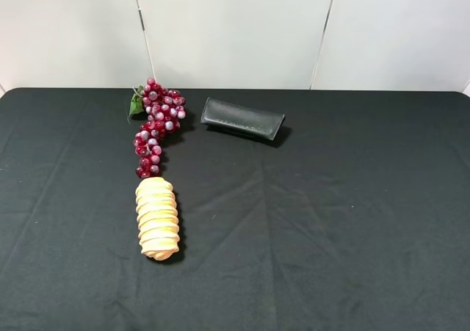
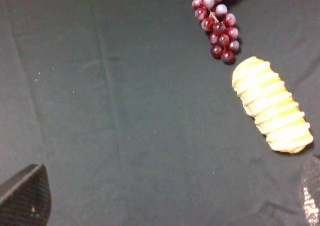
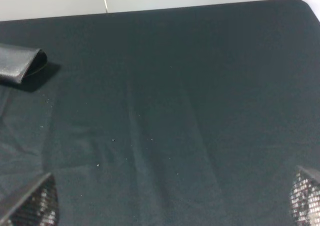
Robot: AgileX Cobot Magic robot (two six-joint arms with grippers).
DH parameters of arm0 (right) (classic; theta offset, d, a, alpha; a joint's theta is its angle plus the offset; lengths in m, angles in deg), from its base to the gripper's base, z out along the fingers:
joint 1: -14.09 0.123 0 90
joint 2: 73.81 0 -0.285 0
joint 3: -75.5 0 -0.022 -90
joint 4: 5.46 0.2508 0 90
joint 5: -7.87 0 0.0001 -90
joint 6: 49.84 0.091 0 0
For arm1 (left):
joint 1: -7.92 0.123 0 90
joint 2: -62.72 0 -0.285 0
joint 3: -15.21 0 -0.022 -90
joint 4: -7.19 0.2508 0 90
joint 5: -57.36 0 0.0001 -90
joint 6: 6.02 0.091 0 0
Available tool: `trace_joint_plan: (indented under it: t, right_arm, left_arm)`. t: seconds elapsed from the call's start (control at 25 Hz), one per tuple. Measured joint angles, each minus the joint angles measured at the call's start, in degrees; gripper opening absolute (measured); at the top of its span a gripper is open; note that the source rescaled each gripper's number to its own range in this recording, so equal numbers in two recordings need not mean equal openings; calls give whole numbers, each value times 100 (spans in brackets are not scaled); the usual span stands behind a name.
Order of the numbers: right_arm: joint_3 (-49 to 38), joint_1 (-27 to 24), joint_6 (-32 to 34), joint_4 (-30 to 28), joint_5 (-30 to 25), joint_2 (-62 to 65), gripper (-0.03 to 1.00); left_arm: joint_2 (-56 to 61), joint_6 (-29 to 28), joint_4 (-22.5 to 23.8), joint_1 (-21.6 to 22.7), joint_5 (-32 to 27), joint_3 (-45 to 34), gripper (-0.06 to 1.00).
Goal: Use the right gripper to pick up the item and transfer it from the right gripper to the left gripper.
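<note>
High view: the item [image 1: 157, 126], a grape bunch, lies far-left on the black-clothed table [image 1: 352, 221], its tip just short of the bread roll [image 1: 157, 218], the case [image 1: 242, 118] near. Probably light, knobbly, floppy, glossy; I'd pinch mid-bunch.

Left wrist: my left claw [image 2: 165, 198] is spread wide, empty, over cloth.

Right wrist: right claw [image 3: 175, 201] wide, empty; plain white wall behind.
</note>
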Motion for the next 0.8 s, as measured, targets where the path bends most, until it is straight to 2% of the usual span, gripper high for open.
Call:
trace_joint_plan:
  t: [0.16,0.44,0.8]
  right_arm:
    - [0,0,0,0,0,0,100]
    - [0,0,0,0,5,0,100]
    - [0,0,0,0,5,0,100]
  left_arm:
    - [1111,0,0,0,0,-535,100]
    - [2765,-328,13,0,5,-1333,100]
    - [2953,-336,129,0,32,-1906,100]
